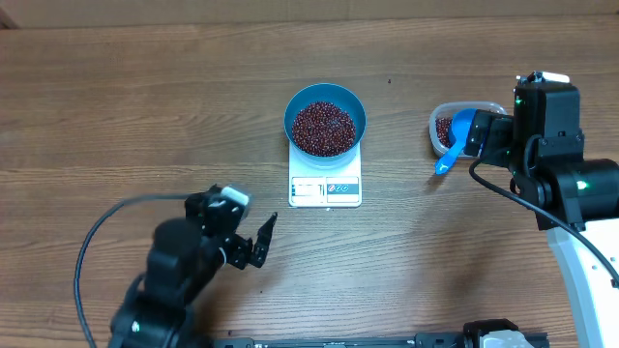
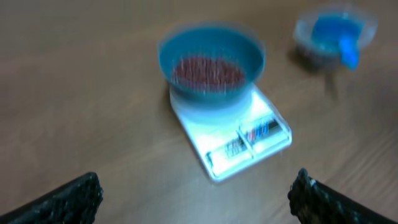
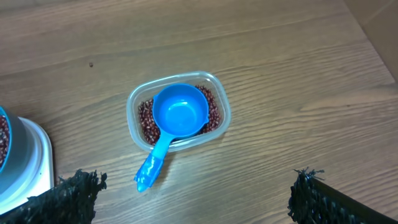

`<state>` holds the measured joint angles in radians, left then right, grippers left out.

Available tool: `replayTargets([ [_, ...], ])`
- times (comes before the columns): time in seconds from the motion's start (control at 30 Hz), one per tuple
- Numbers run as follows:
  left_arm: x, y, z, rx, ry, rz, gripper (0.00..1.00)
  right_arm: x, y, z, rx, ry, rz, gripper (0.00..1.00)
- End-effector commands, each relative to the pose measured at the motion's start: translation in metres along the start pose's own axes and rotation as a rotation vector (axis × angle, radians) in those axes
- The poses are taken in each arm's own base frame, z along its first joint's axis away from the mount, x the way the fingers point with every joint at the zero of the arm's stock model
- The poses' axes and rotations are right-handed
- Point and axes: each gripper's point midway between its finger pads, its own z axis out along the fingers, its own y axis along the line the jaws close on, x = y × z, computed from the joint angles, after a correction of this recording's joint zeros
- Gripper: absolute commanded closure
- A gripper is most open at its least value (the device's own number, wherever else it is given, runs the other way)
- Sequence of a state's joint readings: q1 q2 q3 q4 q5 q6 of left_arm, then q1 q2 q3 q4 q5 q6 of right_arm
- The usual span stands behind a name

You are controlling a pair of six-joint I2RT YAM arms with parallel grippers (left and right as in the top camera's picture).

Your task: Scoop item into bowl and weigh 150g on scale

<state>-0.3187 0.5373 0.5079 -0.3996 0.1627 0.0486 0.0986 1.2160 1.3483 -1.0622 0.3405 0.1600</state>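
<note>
The bright blue bowl [image 1: 291,118] stands on the white scale [image 1: 325,190] at the table's middle, and dark red-brown beans [image 1: 325,128] cover its bottom. My left gripper [image 1: 257,242] hovers open in front and to the left of the scale, with nothing between its fingers. In the left wrist view the bowl [image 2: 211,99] and scale [image 2: 249,140] lie ahead, blurred. My right gripper [image 3: 193,194] is open and empty, high above the blue scoop [image 3: 179,113], which rests in a clear tub [image 3: 132,106] of beans.
In the overhead view the clear tub [image 1: 437,120] sits right of the scale, with the scoop handle [image 1: 446,162] sticking out over its front edge. The right arm [image 1: 546,126] stands beside it. A black cable [image 1: 92,242] loops left of the left arm.
</note>
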Motion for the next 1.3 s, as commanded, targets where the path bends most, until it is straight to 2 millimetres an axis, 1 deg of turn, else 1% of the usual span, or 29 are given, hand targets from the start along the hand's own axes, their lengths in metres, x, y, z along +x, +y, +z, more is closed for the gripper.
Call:
replayTargets([
  [0.0, -0.001, -0.005, -0.005, 0.039, -0.162, -0.014, 0.0, -0.009, 0.0, -0.005, -0.007, -0.025, 0.003, 0.0],
  [0.1, -0.002, -0.004, -0.009, 0.033, -0.309, 0.016, 0.01, -0.009, 0.0, -0.005, -0.007, -0.025, 0.003, 0.0],
  [0.2, 0.002, -0.001, -0.01, 0.016, -0.42, 0.038, 0.0, -0.009, 0.0, -0.005, -0.007, -0.025, 0.003, 0.0],
  [0.3, 0.006, 0.01, -0.01, -0.04, -0.516, 0.052, 0.0, -0.009, 0.0, -0.005, -0.007, -0.025, 0.003, 0.0],
  [0.37, 0.004, 0.019, -0.012, -0.08, -0.519, 0.044, 0.0, -0.009, 0.0, -0.005, -0.007, -0.025, 0.003, 0.0],
  [0.5, 0.004, 0.044, -0.018, -0.2, -0.528, 0.027, 0.0, -0.009, 0.0, -0.005, -0.007, -0.025, 0.003, 0.0],
  [0.6, 0.009, 0.062, -0.021, -0.279, -0.508, 0.014, 0.01, -0.009, 0.0, -0.005, -0.007, -0.025, 0.003, 0.0],
  [0.67, 0.019, 0.074, -0.02, -0.322, -0.471, -0.005, 0.0, -0.009, 0.0, -0.005, -0.007, -0.025, 0.003, 0.0],
  [0.73, 0.033, 0.083, -0.018, -0.355, -0.415, -0.031, 0.01, -0.009, 0.0, -0.005, -0.007, -0.025, 0.003, 0.0],
  [0.83, 0.062, 0.095, -0.015, -0.411, -0.305, -0.082, 0.01, -0.009, 0.0, -0.005, -0.007, -0.025, 0.003, 0.0],
  [0.9, 0.065, 0.1, -0.017, -0.444, -0.298, -0.083, 0.0, -0.009, 0.0, -0.005, -0.007, -0.025, 0.003, 0.0],
  [1.27, 0.064, 0.099, -0.018, -0.446, -0.298, -0.066, 0.01, -0.009, 0.0, -0.005, -0.007, -0.025, 0.003, 0.0],
])
